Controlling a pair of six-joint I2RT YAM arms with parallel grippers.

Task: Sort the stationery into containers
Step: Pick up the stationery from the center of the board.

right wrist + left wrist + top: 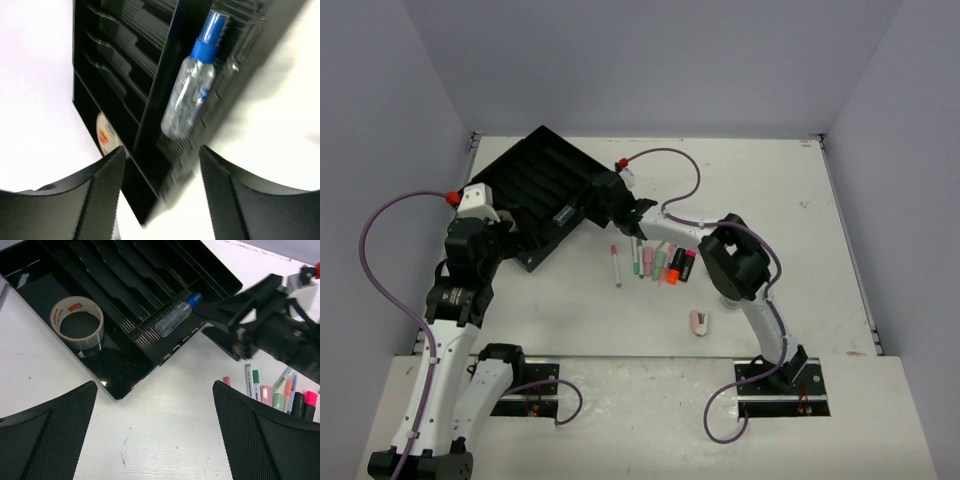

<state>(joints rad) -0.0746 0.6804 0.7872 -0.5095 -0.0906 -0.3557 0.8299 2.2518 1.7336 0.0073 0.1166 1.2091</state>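
Note:
The black tray (525,165) with long compartments lies at the back left. A tape ring (77,322) sits in its wide end section, and a clear spray bottle with a blue cap (190,95) lies in a compartment near the tray's edge. My right gripper (582,207) hovers just above that edge; its jaws (160,190) stand open and apart from the bottle, holding nothing. My left gripper (155,435) is wide open over bare table, beside the tray's near corner. Pens and markers (655,262) lie in a row mid-table. A small pink-white stapler-like piece (700,321) lies nearer the front.
A pink pen (616,265) lies slightly apart, left of the row. The right arm (270,325) reaches across between the tray and the pens (272,392). Grey walls close the table on three sides. Purple cables trail from both arms.

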